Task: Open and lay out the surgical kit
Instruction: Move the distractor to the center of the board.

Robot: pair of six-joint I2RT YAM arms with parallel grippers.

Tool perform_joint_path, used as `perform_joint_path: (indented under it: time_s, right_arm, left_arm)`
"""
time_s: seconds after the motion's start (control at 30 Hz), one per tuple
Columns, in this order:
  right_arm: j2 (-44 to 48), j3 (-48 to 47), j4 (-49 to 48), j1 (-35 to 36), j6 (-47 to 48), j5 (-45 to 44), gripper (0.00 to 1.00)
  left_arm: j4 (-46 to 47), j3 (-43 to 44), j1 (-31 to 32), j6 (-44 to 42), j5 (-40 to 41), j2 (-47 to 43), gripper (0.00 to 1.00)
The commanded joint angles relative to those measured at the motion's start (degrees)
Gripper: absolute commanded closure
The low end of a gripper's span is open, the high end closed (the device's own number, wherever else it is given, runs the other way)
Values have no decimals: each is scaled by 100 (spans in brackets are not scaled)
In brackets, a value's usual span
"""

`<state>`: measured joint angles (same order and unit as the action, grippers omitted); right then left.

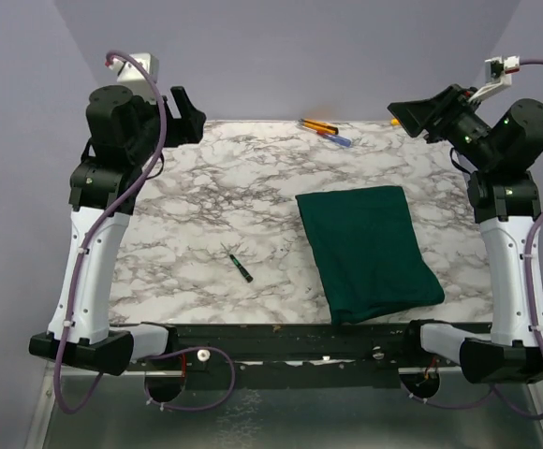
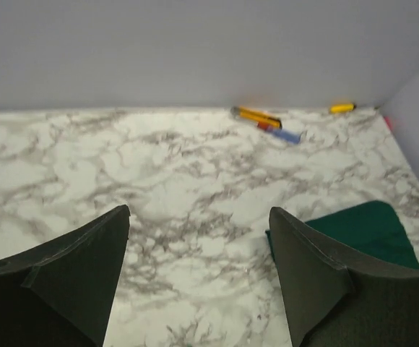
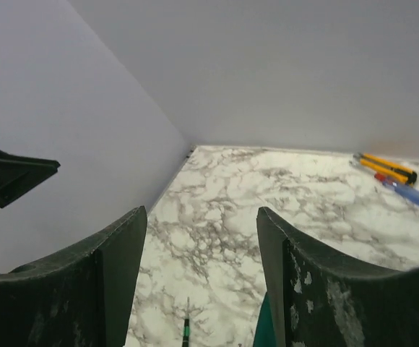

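While my left tool and right tool hang raised, jaws apart, the folded kit lies right of centre on the counter, long axis near to far, nearest my right tool.

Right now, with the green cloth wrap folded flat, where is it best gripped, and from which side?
I would pinch the top layer of the green cloth wrap at its far left corner, coming from the bare table on its left. It lies flat and closed, so only an edge offers the left arm's fingers a hold. Which layer is the loose flap cannot be seen.
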<state>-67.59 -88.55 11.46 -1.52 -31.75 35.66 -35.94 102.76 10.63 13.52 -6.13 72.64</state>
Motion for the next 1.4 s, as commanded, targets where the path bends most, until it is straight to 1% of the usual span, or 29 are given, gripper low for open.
perform_joint_path:
  time_s: [0.0, 0.17, 0.4, 0.57, 0.67, 0.8, 0.87, 1.0, 1.07, 1.2, 1.37]
  right_arm:
    - [249, 512, -4, -24, -170, -402, 33]
    - [276, 1126, -131, -24, -505, -378, 33]
    - [159, 1652, -116, -15, -811, -498, 34]
    - [139, 1871, 19, -11, -969, -670, 33]
    - [175, 2005, 60, -6, -1072, -768, 33]
    - [134, 2097, 189, 35, -1126, -862, 36]
    - [107, 2162, 198, 59, -1185, -901, 37]
    - [20, 2254, 273, 126, -1228, -973, 39]
    - [-7, 2304, 315, 151, -1235, -1017, 40]
    - [25, 2417, 404, 152, -1246, -1157, 41]
    - [153, 2447, 706, 152, -1201, -1250, 41]
  left_arm:
    - [26, -924, 18, 222, -87, -438, 20]
    - [39, -2107, 18, 574, -410, -647, 20]
    - [-71, -4040, 18, 1406, -1054, -1055, 20]
    - [-453, -4917, 27, 1847, -876, -1487, 18]
    - [-834, -5144, 28, 2046, -547, -1740, 18]
    - [-1593, -5095, 29, 1965, 213, -1823, 18]
    - [-1869, -5167, 29, 1896, 293, -1753, 18]
    - [-2071, -5511, 71, 1805, 98, -1718, 19]
    - [-2083, -5664, 130, 1778, 7, -1662, 21]
    - [-1838, -5958, 467, 1880, -63, -1487, 30]
    - [-882, -6502, 1294, 2550, 190, -1286, 31]
